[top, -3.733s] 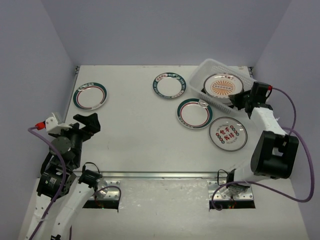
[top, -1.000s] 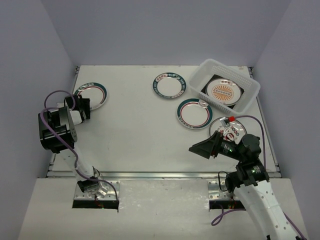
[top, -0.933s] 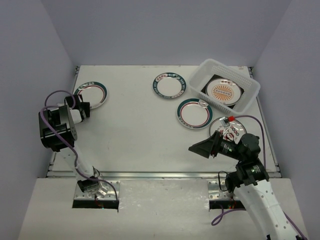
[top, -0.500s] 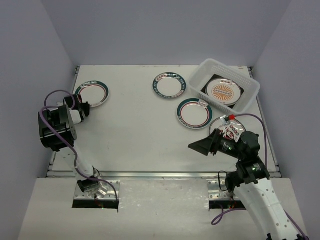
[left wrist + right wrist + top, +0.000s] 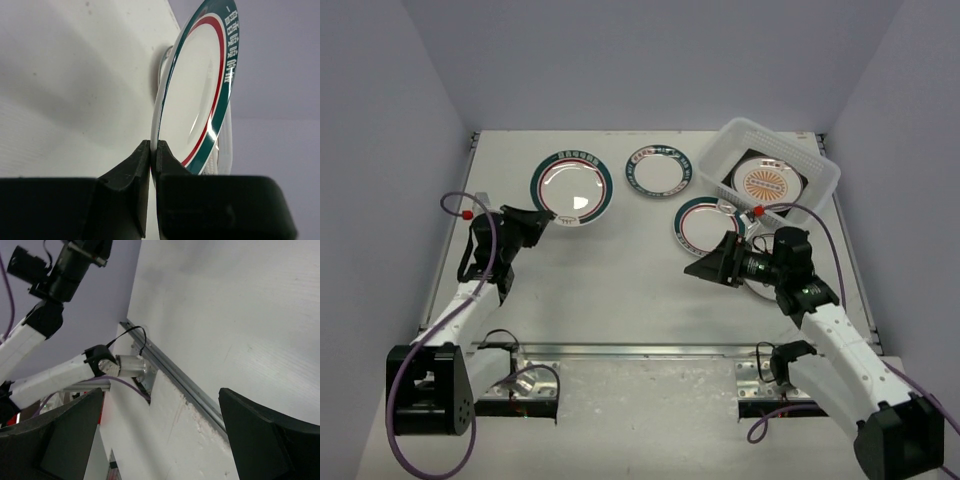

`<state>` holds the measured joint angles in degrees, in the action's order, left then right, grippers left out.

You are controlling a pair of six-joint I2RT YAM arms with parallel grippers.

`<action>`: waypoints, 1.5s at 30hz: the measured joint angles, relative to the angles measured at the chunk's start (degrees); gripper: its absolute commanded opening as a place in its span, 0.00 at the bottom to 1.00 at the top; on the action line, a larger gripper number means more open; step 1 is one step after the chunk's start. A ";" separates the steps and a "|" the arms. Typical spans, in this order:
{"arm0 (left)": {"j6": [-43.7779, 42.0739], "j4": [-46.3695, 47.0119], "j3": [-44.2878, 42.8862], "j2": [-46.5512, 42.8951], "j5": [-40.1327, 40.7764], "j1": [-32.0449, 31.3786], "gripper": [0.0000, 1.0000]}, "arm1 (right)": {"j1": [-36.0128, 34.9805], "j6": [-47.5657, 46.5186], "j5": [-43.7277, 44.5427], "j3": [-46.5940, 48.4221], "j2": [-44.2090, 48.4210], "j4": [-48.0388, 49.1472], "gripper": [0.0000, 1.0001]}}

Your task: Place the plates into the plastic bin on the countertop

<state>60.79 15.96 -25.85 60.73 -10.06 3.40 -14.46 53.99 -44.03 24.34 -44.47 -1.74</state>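
Teal-ringed plate (image 5: 200, 100) is pinched by its rim in left hand (image 5: 153, 147), right hand (image 5: 162, 432) spread wide.

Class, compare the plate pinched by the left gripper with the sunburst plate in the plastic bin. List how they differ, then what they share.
Pattern: the held plate has a plain white centre inside teal and red rings; the bin plate carries an orange sunburst.
Support: the held plate is pinched at its rim by the left gripper; the bin plate lies inside the plastic bin, with no gripper on it.
Shared: both are round.
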 measured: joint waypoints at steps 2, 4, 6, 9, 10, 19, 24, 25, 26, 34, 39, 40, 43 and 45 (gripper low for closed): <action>-2.09 -0.74 0.46 -2.54 -4.50 -0.31 0.00 | 0.00 -1.17 1.08 1.45 -4.04 0.02 0.96; -4.70 -2.20 0.46 -3.64 -9.74 -0.71 0.00 | 0.00 -2.40 2.20 3.80 -8.59 0.01 0.96; -6.90 -3.72 0.53 -4.02 -15.40 -1.77 0.00 | -0.07 -3.72 3.50 6.34 -12.06 -0.06 0.93; -8.82 -5.08 1.35 -4.76 -22.19 -4.91 0.00 | -0.44 -5.91 4.69 10.48 -16.45 -0.17 0.90; -9.30 -5.46 1.89 -5.37 -23.75 -6.43 0.00 | -0.77 -6.68 4.88 12.19 -18.36 -0.07 0.89; -10.35 -5.27 4.74 -6.77 -32.78 -16.08 0.00 | -5.88 -11.50 8.58 18.20 -28.64 -0.12 0.35; -10.39 -4.58 5.37 -6.66 -33.32 -16.74 0.00 | -7.73 -11.98 9.32 17.28 -28.60 0.29 0.00; -10.40 -4.63 5.40 -6.50 -33.25 -16.75 0.01 | -7.81 -12.01 9.31 16.70 -27.98 0.68 0.00; -10.45 -4.66 5.41 -6.27 -33.28 -16.76 0.12 | -7.86 -12.00 9.34 16.10 -27.34 1.05 0.00; -18.56 -18.05 -1.82 -5.74 -24.09 -16.94 1.00 | -6.54 -10.09 12.62 12.29 -22.35 0.68 0.00; -27.76 -32.88 -14.68 -11.84 -8.28 -16.94 1.00 | 4.74 -5.27 18.48 12.05 -17.62 -3.04 0.00; -29.38 -35.22 -16.74 -14.04 -4.84 -16.94 1.00 | 8.13 -3.87 19.75 11.93 -16.53 -3.62 0.00; -33.02 -37.23 -17.58 -21.05 2.30 -16.94 1.00 | 18.85 0.46 27.06 11.89 -13.72 -4.77 0.00; -34.51 -38.19 -16.65 -24.69 4.12 -16.95 1.00 | 23.42 3.21 32.91 12.30 -13.25 -5.13 0.00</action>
<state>26.28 -22.23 -42.49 36.04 -5.94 -13.55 8.96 57.20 -11.12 36.64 -57.72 -6.87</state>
